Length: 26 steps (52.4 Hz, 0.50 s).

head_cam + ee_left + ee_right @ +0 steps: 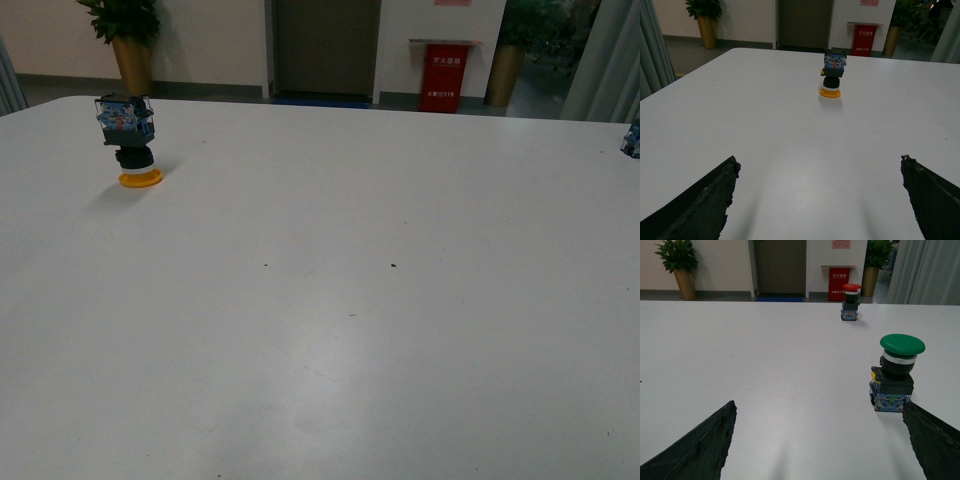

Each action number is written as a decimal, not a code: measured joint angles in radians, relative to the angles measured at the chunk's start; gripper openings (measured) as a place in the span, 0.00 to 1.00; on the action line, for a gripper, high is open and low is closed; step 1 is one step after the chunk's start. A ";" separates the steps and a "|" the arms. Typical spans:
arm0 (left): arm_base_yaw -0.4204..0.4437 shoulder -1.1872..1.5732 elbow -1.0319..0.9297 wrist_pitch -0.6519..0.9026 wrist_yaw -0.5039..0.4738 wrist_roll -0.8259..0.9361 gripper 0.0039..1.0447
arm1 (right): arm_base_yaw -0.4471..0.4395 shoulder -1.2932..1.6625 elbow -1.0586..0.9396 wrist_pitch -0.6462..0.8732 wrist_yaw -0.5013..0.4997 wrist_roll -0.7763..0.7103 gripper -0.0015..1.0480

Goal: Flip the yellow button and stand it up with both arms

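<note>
the yellow button [128,140] stands upside down on the white table [350,330], its orange-yellow cap [140,179] flat on the surface and its blue-grey contact block [125,117] on top, which is why the task asks for a flip: it balances on the wide cap for now, but the cap should end up on top. from the left gripper [818,162] the button lies well ahead and a little toward its right finger, almost on the line between the two fingers, so this arm looks placed to reach straight forward for it. the left gripper is spread wide with nothing between its fingers, only bare table. the right gripper [818,407] is spread wide too and holds nothing; the yellow button does not show in its view. just ahead of its right finger stands a green button [896,372], cap up on its block, and a red button [851,302] stands further ahead, also cap up, both apart from the task. my judgement is that the work has not begun: neither arm touches the button, and the right arm would have to cross well over toward the left one before the two could turn the piece between them. top-heavy on its cap, it may tip at a careless nudge
</note>
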 joint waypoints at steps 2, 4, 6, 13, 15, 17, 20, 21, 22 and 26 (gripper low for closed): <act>0.000 0.000 0.000 0.000 0.000 0.000 0.94 | 0.000 0.000 0.000 0.000 0.000 0.000 0.93; 0.000 0.000 0.000 0.000 0.000 0.000 0.94 | 0.000 0.000 0.000 0.000 0.000 0.000 0.93; 0.000 0.000 0.000 0.000 0.000 0.000 0.94 | 0.000 0.000 0.000 0.000 0.000 0.000 0.93; 0.000 0.000 0.000 0.000 0.000 0.000 0.94 | 0.000 0.000 0.000 0.000 0.000 0.000 0.93; 0.000 0.000 0.000 0.000 0.000 0.000 0.94 | 0.000 0.000 0.000 0.000 0.000 0.000 0.93; 0.000 0.000 0.000 0.000 0.000 0.000 0.94 | 0.000 0.000 0.000 0.000 0.000 0.000 0.93; 0.000 0.000 0.000 0.000 0.000 0.000 0.94 | 0.000 0.000 0.000 0.000 0.000 0.000 0.93; 0.000 0.000 0.000 0.000 0.000 0.000 0.94 | 0.000 0.000 0.000 0.000 0.000 0.000 0.93; 0.000 0.000 0.000 0.000 0.000 0.000 0.94 | 0.000 0.000 0.000 0.000 0.000 0.000 0.93; 0.000 0.000 0.000 0.000 0.000 0.000 0.94 | 0.000 0.000 0.000 0.000 0.000 0.000 0.93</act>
